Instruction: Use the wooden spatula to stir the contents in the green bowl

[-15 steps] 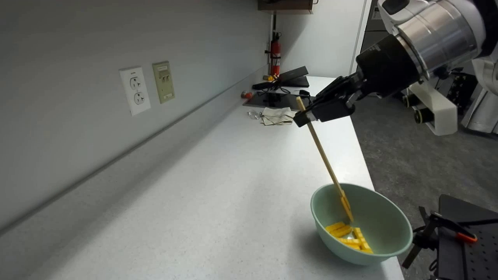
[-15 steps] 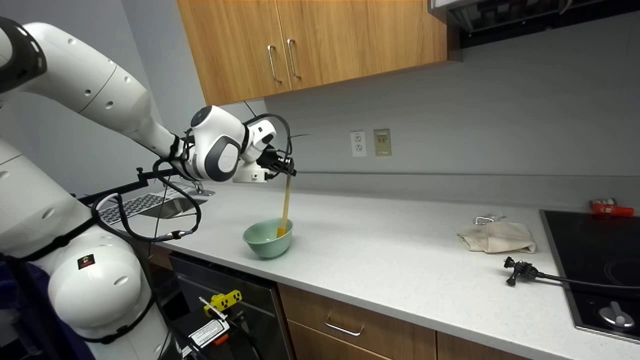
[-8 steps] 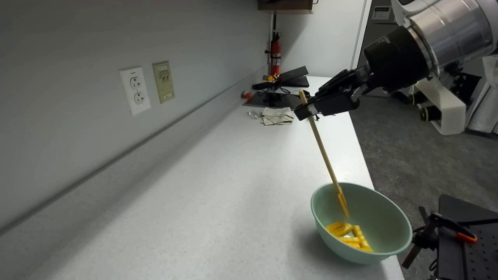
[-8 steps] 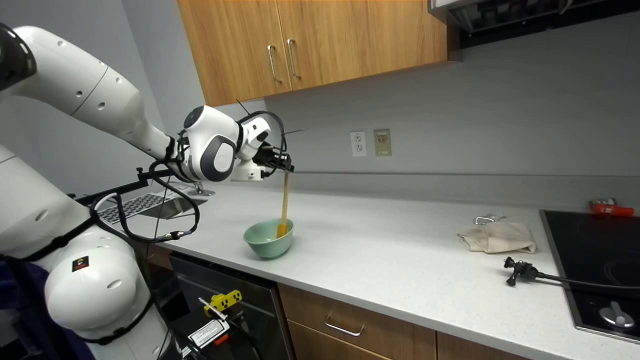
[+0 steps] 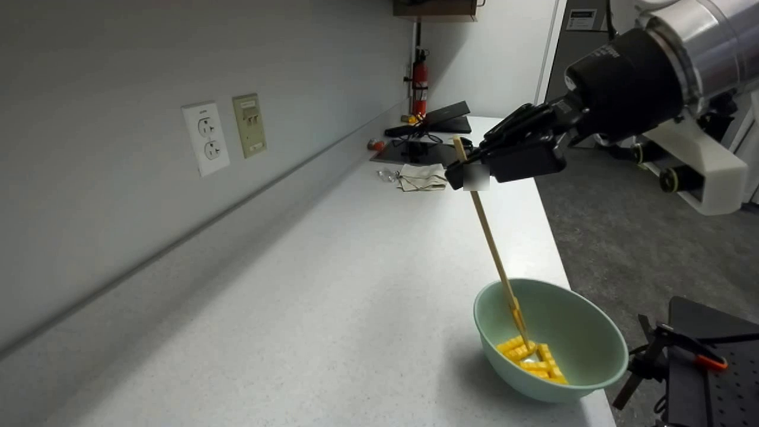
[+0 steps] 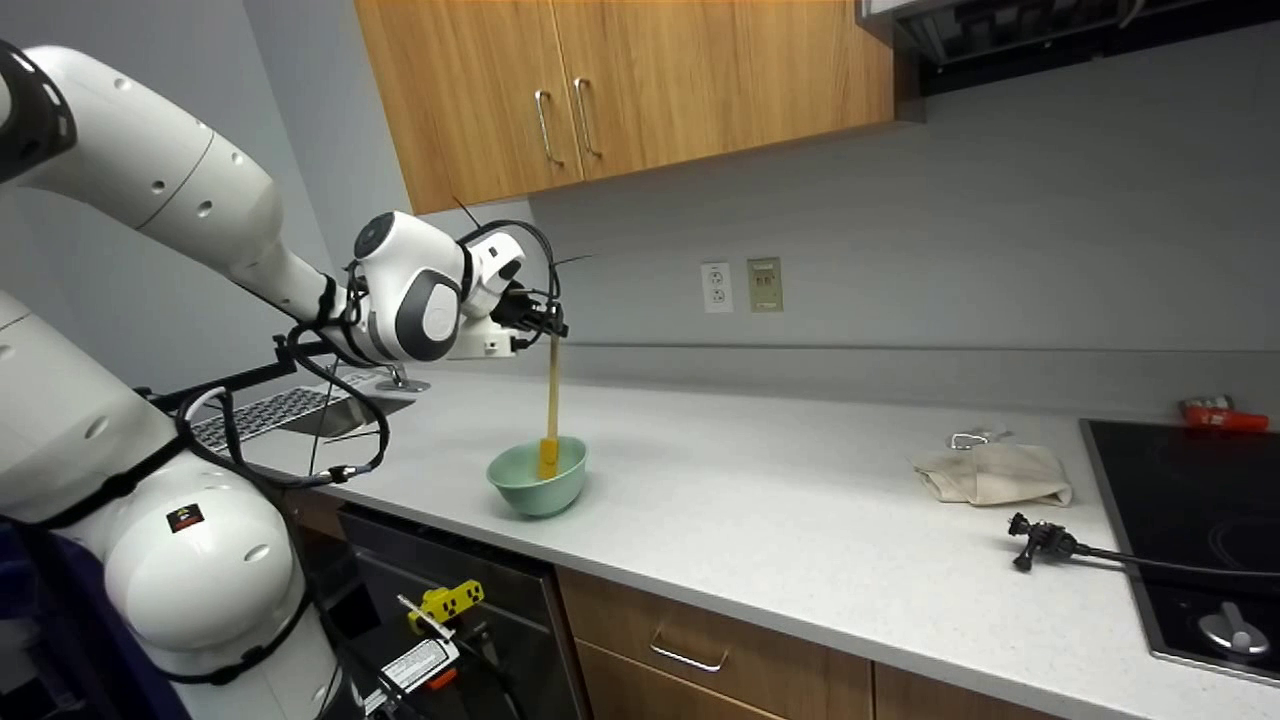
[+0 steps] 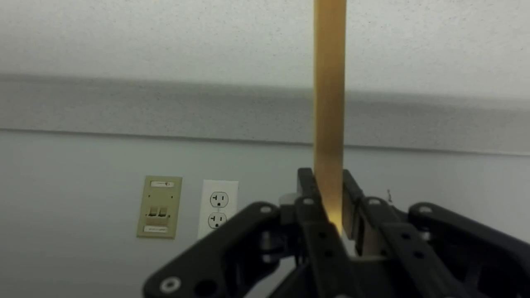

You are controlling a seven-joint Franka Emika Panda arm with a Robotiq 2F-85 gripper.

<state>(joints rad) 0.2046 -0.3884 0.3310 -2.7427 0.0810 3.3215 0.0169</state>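
Showing only in an exterior view, yellow pieces (image 5: 535,367) lie lower right in the bowl (image 5: 584,341) on white counter (image 5: 356,284); grey wall (image 5: 308,53), left. The gripper (image 7: 328,182) clamps the spatula (image 7: 329,103).

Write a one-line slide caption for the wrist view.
The claw grips the wooden spatula before a grey wall with a white outlet and a beige cover plate.

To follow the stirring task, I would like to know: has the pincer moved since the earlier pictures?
Yes. In an exterior view, the pincer has shifted toward the picture's left, farther from the white wall outlet.
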